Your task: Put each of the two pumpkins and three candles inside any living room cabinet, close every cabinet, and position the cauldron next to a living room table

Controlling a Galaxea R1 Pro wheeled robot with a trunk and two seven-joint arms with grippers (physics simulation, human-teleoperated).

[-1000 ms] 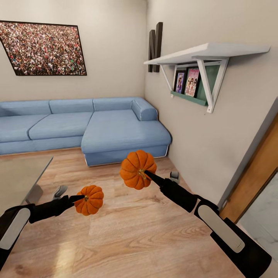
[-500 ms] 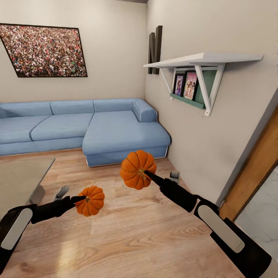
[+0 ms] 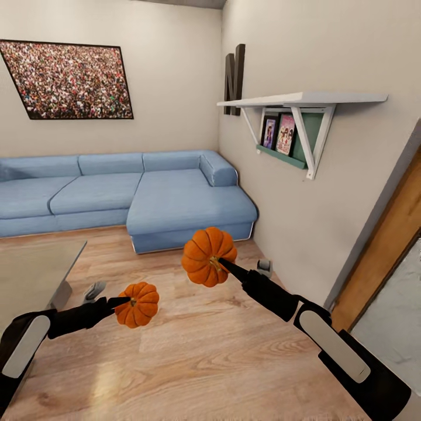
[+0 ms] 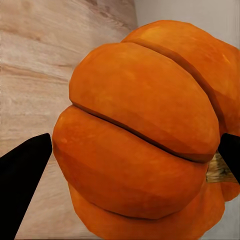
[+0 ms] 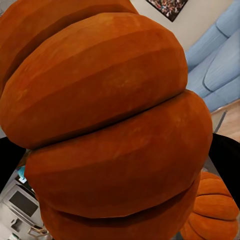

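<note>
Item 1. Left gripper: black two-fingered pincer, pinching a small ribbed orange pumpkin, carried low above the pale wood-plank floor. In the left wrist view the pumpkin sat between the dark fingers.

Item 2. Right gripper: pincer closed on a second ribbed orange pumpkin, held higher and nearer the blue corner sofa. In the right wrist view this fruit lay close against the lens, with the other pumpkin glimpsed beyond it.

Item 3. Low grey glass-topped table: its near corner stood at the left edge of the head view, just beside the left forearm.

Item 4. Surroundings: framed crowd picture, white bracketed wall shelf holding books, wooden door frame.

Hazards, as judged: both grips looked shallow, taken at the stem end, so a sharp turn of the base could shake a pumpkin loose and send it rolling across the floor. The left arm could clip the table's corner.
</note>
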